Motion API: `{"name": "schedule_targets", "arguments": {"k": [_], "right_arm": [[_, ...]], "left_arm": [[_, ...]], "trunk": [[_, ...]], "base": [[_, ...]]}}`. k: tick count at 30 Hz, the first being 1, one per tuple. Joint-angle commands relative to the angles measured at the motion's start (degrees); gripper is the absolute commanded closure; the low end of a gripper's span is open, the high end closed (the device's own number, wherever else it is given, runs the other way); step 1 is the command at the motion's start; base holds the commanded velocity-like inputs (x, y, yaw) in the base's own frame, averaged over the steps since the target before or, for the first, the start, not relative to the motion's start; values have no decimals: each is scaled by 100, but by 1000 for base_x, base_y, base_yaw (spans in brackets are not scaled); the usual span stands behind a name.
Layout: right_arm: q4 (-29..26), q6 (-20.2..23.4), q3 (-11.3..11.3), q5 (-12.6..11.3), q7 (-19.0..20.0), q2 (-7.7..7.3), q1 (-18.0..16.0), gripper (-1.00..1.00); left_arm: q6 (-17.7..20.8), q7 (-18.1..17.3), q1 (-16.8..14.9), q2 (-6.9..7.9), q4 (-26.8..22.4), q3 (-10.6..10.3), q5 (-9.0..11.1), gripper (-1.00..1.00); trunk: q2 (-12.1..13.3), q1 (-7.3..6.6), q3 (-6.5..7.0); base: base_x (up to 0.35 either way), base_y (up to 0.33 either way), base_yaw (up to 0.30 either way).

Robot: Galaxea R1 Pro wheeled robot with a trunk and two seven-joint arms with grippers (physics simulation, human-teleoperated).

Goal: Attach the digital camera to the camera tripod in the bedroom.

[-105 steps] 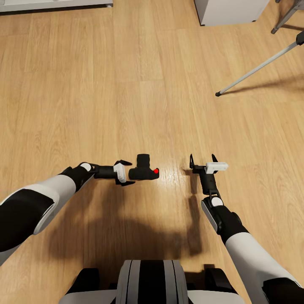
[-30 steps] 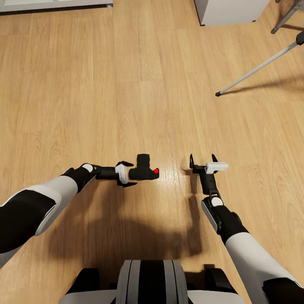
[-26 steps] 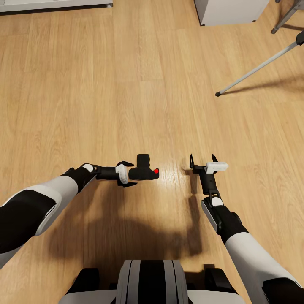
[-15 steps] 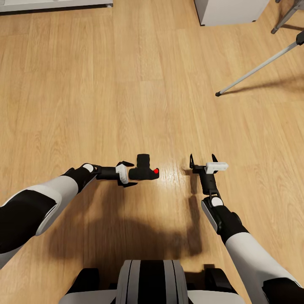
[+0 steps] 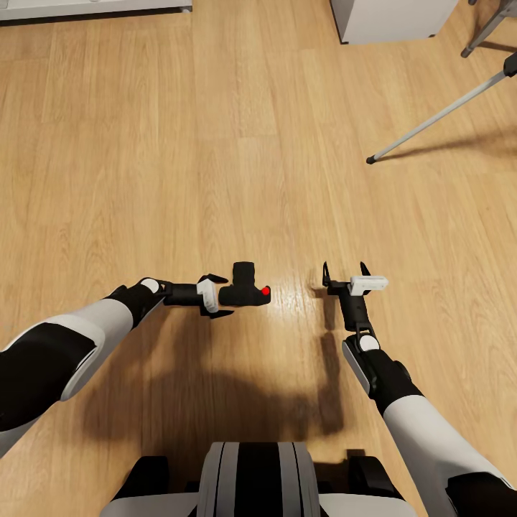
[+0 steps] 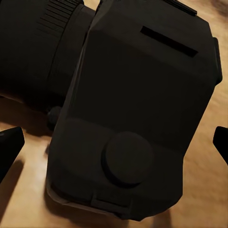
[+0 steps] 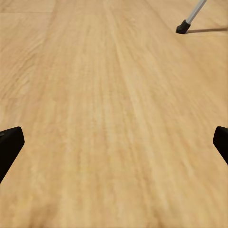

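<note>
I see the digital camera (image 5: pixel 245 286) lying on the wood floor (image 5: pixel 215 143), just in front of my left tool (image 5: pixel 220 295), red button toward the right. The left tool's fingers are spread on either side of the camera's near end, not pressed onto it. My right tool (image 5: pixel 345 270) hovers to the camera's right, spread and holding nothing. One silver leg of the camera tripod (image 5: pixel 438 117) stands far right, near a white cabinet (image 5: pixel 391 18).

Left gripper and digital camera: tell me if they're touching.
Apart. In the left wrist view both fingertips sit wide of the digital camera, with bare floor between. The left gripper is open.
</note>
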Motion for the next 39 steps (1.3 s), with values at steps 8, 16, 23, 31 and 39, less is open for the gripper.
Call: {"name": "schedule_targets", "arguments": {"k": [8,16,23,31,39], "right_arm": [[3,-16,37,-28,-42,-9,-4,-100],[0,-16,37,-28,-42,-9,-4,-100],[3,-16,37,-28,-42,-9,-4,-100],[5,-16,37,-28,-42,-9,-4,-100],[-1,-16,37,-28,-42,-9,-4,-100]], "left_arm": [[-16,-8,-1,1,-6,46,-60,-100],[-13,-8,-1,4,-6,46,-54,-100],[-15,-11,-1,2,-6,46,-51,100],[-16,-3,-1,1,-6,46,-52,100],[-16,-1,-1,1,-6,46,-53,100]], "trunk": [[-1,-1,-2],[-1,-1,-2],[-1,-1,-2],[-1,-1,-2],[-1,-1,-2]], "base": [[0,0,0],[0,0,0],[0,0,0],[0,0,0],[0,0,0]]}}
